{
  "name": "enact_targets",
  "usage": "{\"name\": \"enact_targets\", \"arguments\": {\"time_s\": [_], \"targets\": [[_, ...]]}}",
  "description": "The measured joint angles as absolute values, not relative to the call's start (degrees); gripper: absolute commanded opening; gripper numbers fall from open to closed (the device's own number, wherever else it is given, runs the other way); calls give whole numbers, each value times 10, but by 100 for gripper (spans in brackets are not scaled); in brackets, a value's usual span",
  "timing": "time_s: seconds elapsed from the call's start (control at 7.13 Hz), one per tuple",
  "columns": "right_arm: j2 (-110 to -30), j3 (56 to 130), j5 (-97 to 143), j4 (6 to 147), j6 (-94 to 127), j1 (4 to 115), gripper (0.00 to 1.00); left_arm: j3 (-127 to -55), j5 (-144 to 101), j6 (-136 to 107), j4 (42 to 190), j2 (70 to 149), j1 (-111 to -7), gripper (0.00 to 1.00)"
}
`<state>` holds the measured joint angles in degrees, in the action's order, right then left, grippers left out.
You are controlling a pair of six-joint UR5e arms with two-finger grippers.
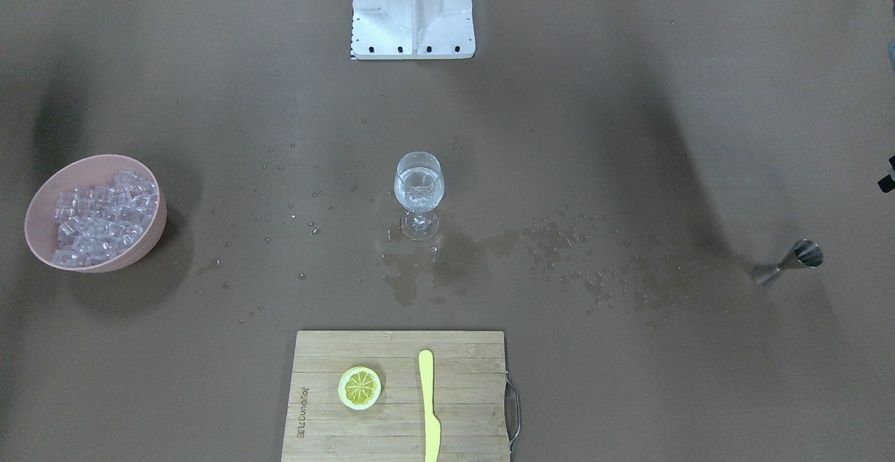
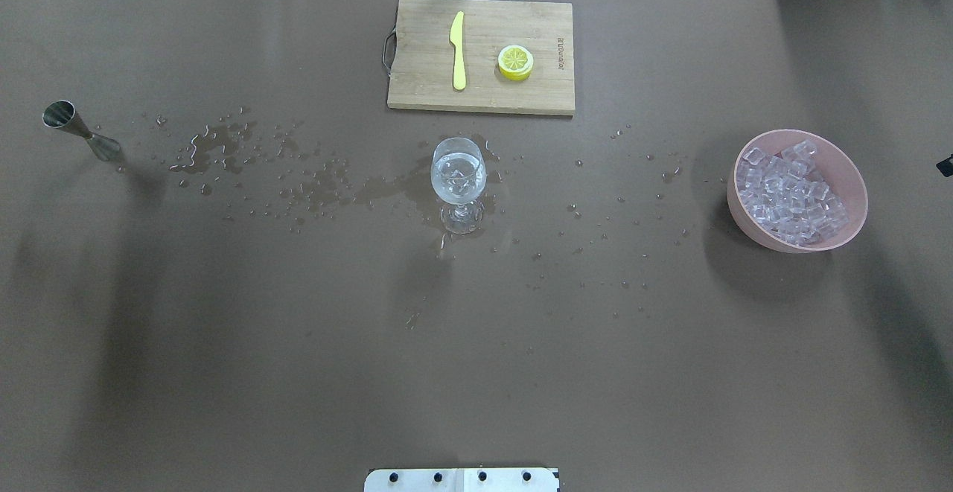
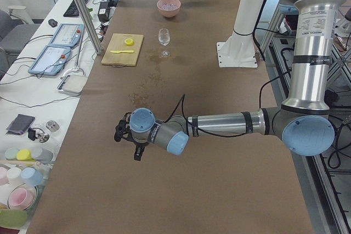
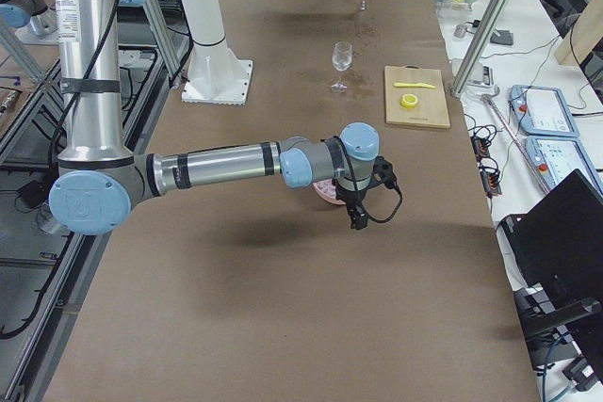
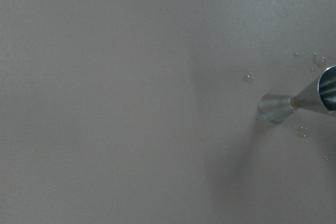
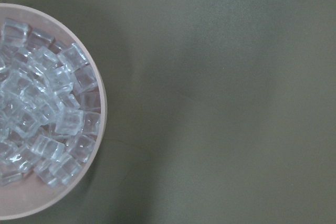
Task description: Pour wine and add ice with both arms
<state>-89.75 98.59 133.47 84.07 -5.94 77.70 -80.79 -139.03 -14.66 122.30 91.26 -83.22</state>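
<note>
A stemmed wine glass (image 1: pixel 419 193) stands mid-table with clear wine and what looks like ice in it; it also shows in the overhead view (image 2: pixel 459 179). A pink bowl (image 2: pixel 856 179) holds many clear ice cubes (image 2: pixel 793 194); the right wrist view shows the ice (image 6: pixel 42 119) at its left. A steel jigger (image 2: pixel 80 129) stands at the far left, and at the right edge of the left wrist view (image 5: pixel 299 100). My left gripper (image 3: pixel 136 153) hangs beyond the jigger. My right gripper (image 4: pixel 358 218) hangs beside the bowl. Both are open.
A bamboo cutting board (image 2: pixel 417 68) at the far edge carries a yellow knife (image 2: pixel 458 49) and a lemon slice (image 2: pixel 515 62). Spilled drops and wet patches (image 2: pixel 223 146) spread across the brown table around the glass. The white base (image 1: pixel 412 8) stands at the robot's side.
</note>
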Motion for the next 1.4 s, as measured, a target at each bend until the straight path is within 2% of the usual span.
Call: {"name": "enact_targets", "arguments": {"time_s": [1.4], "targets": [[-874, 962, 1369, 844, -55, 802, 100, -824, -1331, -152, 1224, 901, -831, 98]]}}
